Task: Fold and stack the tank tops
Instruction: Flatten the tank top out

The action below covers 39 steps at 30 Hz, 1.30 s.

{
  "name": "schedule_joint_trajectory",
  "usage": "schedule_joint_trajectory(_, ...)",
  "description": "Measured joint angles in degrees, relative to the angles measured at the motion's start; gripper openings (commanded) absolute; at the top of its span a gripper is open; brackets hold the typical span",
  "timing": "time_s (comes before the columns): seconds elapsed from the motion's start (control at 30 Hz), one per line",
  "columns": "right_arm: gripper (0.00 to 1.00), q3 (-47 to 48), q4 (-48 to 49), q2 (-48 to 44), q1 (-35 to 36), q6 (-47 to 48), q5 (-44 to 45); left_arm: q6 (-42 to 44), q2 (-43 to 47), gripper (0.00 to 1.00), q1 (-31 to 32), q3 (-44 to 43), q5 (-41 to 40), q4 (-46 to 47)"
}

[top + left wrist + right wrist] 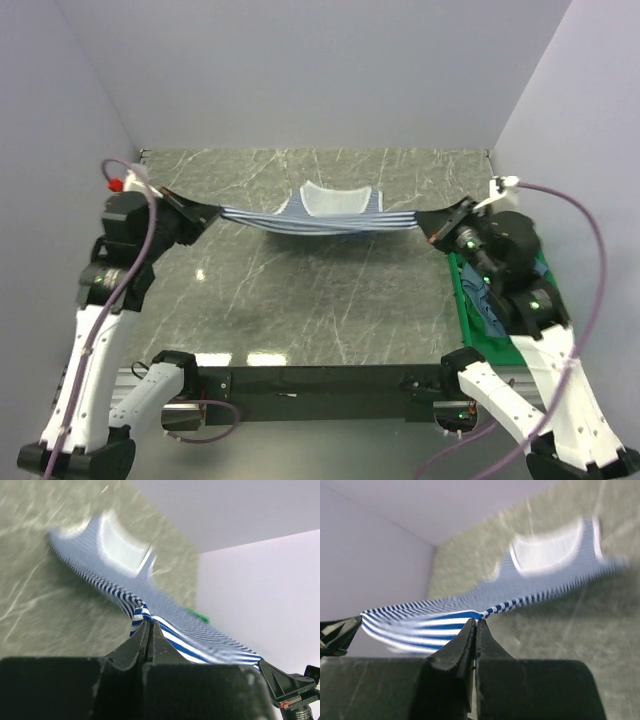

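striped tank top (pixel 330 222): soft cloth | table (pixel 300 300): glossy marbled stone

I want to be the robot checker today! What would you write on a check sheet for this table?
Surface: dark marbled table, shiny, with nothing lying on its middle.
Job's things: striped tank top is stretched between both grippers and sags in the middle. A teal-blue cloth lies in the crate, mostly hidden by the right arm.
Clutter: green crate at the table's right edge.
Grippers: left gripper is shut on one end of the striped top and right gripper is shut on the other end.
Cables: purple cables loop along each arm, clear of the cloth.
Surroundings: plain pale walls on three sides.
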<state>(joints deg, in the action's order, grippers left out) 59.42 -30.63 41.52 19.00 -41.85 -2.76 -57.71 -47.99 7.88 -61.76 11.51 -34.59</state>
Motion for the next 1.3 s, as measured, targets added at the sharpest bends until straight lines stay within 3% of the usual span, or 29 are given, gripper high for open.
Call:
schedule_joint_trajectory(0.27, 0.00, 19.0, -6.3, -1.7, 0.2, 2.1, 0.6, 1.1, 2.7, 0.01, 0.3, -17.6, 0.1, -4.3)
schedule_joint_trajectory(0.5, 0.00, 27.5, -5.8, 4.3, 0.3, 3.9, 0.8, 1.0, -3.3, 0.01, 0.5, -25.1, 0.2, -0.9)
schedule_joint_trajectory(0.8, 0.00, 43.0, 1.8, 31.8, -1.6, 7.0, -0.4, 0.7, -28.7, 0.01, -0.4, -36.4, -0.7, 12.8)
schedule_joint_trajectory(1.0, 0.00, 65.4, 4.7, 53.8, -3.2, 8.3, -4.7, -0.5, -47.7, 0.00, -2.7, -52.3, 1.6, 18.4)
schedule_joint_trajectory(1.1, 0.00, 75.8, 5.1, 60.3, -3.3, 8.7, -6.3, -0.5, -53.0, 0.00, -3.8, -59.9, 3.3, 19.3)
schedule_joint_trajectory(1.2, 0.00, 76.2, 6.1, 59.6, -3.3, 9.2, -6.8, -0.3, -53.9, 0.01, -4.8, -63.2, 4.9, 20.3)
schedule_joint_trajectory(1.3, 0.00, 67.8, 10.0, 54.0, -3.3, 9.6, -7.0, 0.1, -51.1, 0.01, -5.3, -61.5, 5.7, 22.2)
